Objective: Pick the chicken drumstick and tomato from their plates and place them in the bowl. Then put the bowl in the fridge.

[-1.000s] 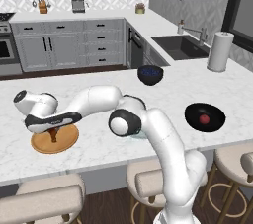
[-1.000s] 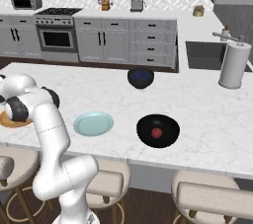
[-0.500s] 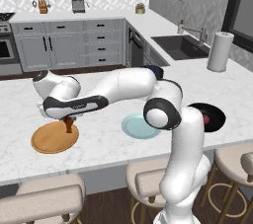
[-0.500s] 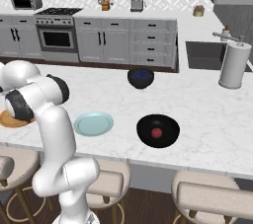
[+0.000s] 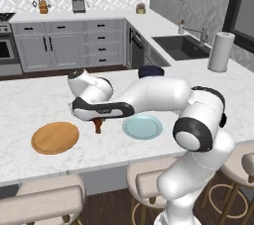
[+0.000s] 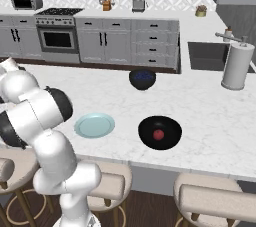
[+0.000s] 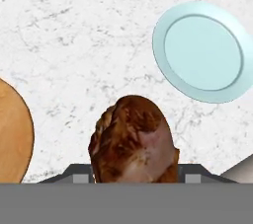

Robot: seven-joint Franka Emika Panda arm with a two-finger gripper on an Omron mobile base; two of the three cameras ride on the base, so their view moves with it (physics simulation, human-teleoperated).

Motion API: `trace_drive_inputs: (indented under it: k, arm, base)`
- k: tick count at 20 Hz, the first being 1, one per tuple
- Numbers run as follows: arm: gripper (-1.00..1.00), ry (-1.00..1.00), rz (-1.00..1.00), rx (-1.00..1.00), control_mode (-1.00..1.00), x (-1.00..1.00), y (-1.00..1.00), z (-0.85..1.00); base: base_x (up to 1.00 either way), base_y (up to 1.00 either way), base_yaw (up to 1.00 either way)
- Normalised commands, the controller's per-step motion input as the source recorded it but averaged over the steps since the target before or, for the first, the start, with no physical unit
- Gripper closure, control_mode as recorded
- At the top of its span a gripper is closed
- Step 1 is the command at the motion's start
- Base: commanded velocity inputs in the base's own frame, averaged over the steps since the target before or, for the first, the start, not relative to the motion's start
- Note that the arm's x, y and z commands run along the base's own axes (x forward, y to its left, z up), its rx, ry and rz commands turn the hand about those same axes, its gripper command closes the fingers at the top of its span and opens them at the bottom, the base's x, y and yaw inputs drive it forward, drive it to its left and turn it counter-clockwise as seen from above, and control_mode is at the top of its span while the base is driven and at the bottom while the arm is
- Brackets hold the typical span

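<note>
White marble island (image 5: pixel 30 102); grey cabinets (image 6: pixel 125 46), steel oven (image 6: pixel 57 38), corner sink (image 5: pixel 181 45), tan stools (image 6: pixel 215 201).

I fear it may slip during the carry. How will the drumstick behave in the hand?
The drumstick hangs from the hand above the counter, between the wooden plate and blue plate. It looks stiff, so probably will not flop. Its glossy, rounded meat may be slippery, and its taper could let it pivot.

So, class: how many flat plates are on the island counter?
2. The tan wooden plate lies at the left, bare; the pale blue-green plate lies near the middle, also bare. None seems hidden.
</note>
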Motion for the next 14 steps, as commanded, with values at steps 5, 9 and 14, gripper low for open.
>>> trace_drive_inputs:
  k: [5, 9, 14]
  arm:
    - [1.0, 0.12, -0.09, 0.0, -1.0, 0.0, -1.0, 0.38]
    - [1.0, 0.14, -0.07, 0.0, -1.0, 0.07, -1.0, 0.44]
    - [1.0, 0.08, -0.03, 0.0, -1.0, 0.03, -1.0, 0.12]
  base:
    - [0.0, 0.0, 0.0]
    - [0.0, 0.0, 0.0]
    - [0.0, 0.0, 0.0]
